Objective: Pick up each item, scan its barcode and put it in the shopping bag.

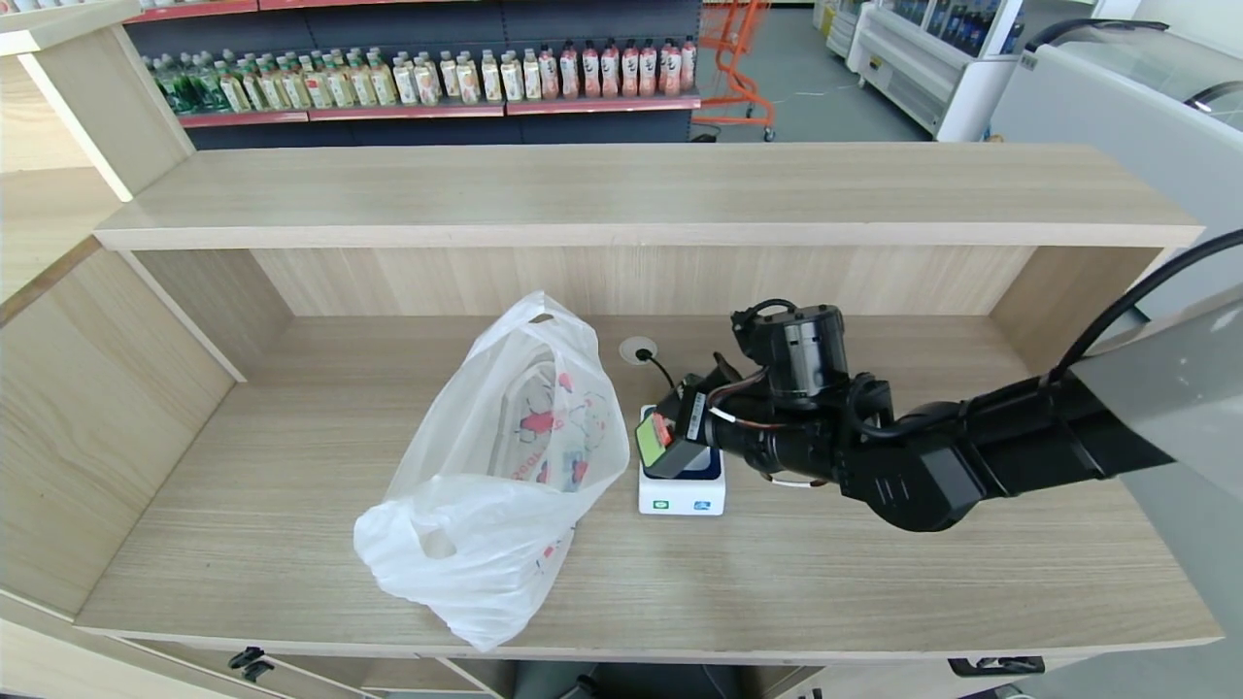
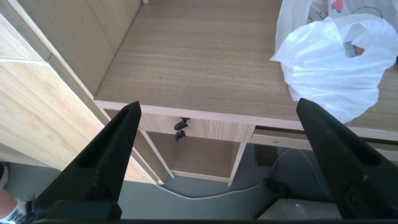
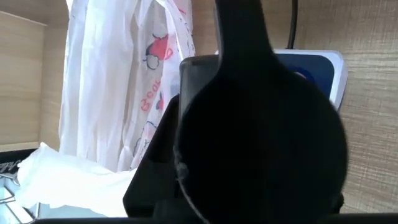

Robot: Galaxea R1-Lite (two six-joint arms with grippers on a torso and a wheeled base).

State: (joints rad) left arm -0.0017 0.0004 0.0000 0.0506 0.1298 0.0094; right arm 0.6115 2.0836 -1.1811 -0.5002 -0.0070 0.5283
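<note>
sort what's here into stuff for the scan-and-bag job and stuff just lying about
Job: white plastic shopping bag with red print; white box-shaped scanner with blue top; small dark box with green end, held in right gripper.
Lying about: rows of drink bottles on shelf; orange wire cart.

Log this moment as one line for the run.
phase: scan | right gripper: shut on item, above scanner | left gripper: open, by counter front edge | shopping bag: on counter, beside scanner
</note>
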